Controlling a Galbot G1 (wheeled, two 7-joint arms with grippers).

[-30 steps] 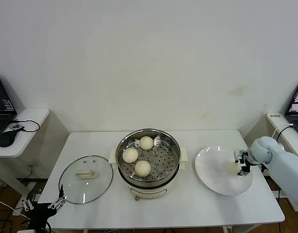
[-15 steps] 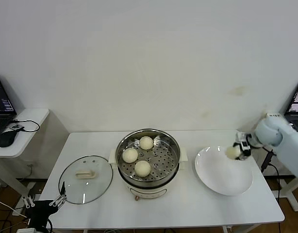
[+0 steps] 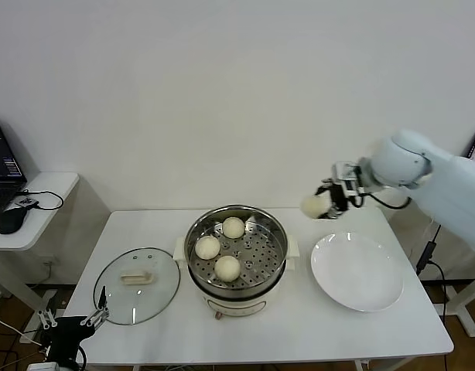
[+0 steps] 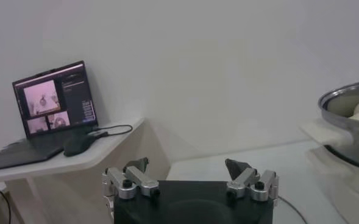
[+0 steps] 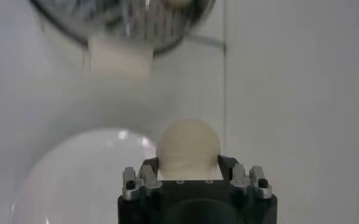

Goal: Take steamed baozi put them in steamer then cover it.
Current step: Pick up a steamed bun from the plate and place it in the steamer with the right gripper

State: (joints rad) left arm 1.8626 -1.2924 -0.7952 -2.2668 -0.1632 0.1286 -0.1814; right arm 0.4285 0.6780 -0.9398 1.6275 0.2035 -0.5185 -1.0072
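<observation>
The white table (image 3: 299, 340) carries everything. At its centre stands the steamer (image 3: 236, 259), a round steel pot, upright with its mouth facing straight up; its cream side handles stick out at 3 and 9 o'clock, so its long axis runs left to right. Three steamed baozi lie on the perforated tray: one at 12 o'clock (image 3: 234, 227), one at 9 o'clock (image 3: 207, 247), one near 6 o'clock (image 3: 227, 267), each apart from the others.

At 9 o'clock from the steamer, just beside it, the cover (image 3: 137, 284) lies flat on the table, handle side up; the bar handle's long axis runs roughly left to right, slightly tilted. At 3 o'clock from the steamer sits a white plate (image 3: 357, 272), also flat.

The right gripper (image 3: 327, 200) hangs in the air at about 2 o'clock from the steamer, beyond the plate's far edge and off the pot's right rim. Its fingers pinch the fourth baozi (image 3: 313, 205) from two sides; in the right wrist view that bun (image 5: 188, 145) bulges out between them. Being round, the bun shows no long axis.

The left gripper (image 4: 190, 176) is parked low off the table's front left corner, at 7 o'clock from the cover, fingers spread wide and holding nothing.
</observation>
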